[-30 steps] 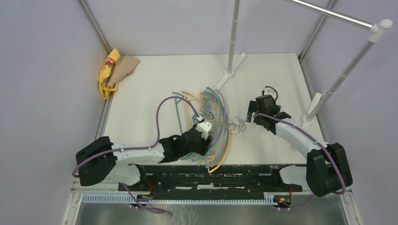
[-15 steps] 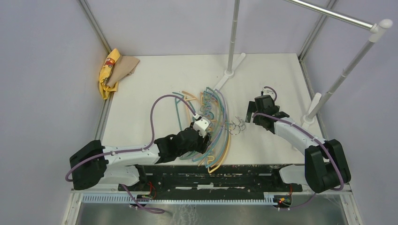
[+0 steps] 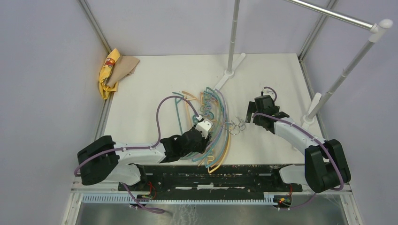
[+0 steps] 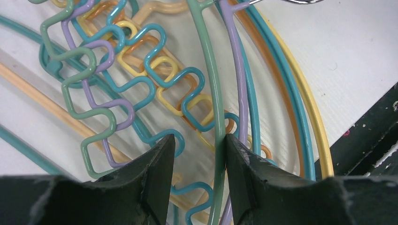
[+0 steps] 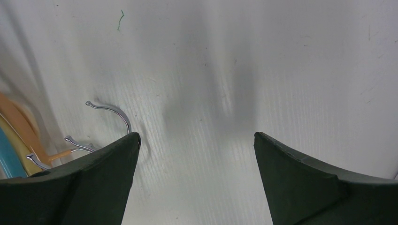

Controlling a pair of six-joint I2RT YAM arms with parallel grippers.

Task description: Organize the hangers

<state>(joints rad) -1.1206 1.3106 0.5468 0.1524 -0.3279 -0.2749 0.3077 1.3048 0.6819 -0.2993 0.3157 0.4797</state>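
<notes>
About ten hangers (image 3: 213,126) lie in one tangled heap on the white surface (image 3: 155,89), around its middle and reaching to the near edge. Teal, tan, lilac and pale green arcs overlap, and their wavy notched bars interlock. Their metal hooks (image 3: 237,125) bunch together on the heap's right side.

A rack stands at the back right. No hanger hangs on the part of its rail (image 3: 328,13) that shows. By this, the task looks barely begun: nothing appears sorted or separated, and every hanger in view is left to do.

The left claw (image 4: 199,140) sits low over the near part of the heap. Its jaws are half narrowed and straddle a few strands. A pale green hanger (image 4: 209,84) runs between the jaws and rests against the right-hand finger (image 4: 239,168). A gap remains on the other side, so nothing looks pinched yet.

The right claw (image 5: 195,136) hangs just beside the hooks, over bare surface, with its jaws wide and holding nothing.

A yellow and tan cloth (image 3: 112,70) lies bunched at the far left corner, well apart from the heap.
</notes>
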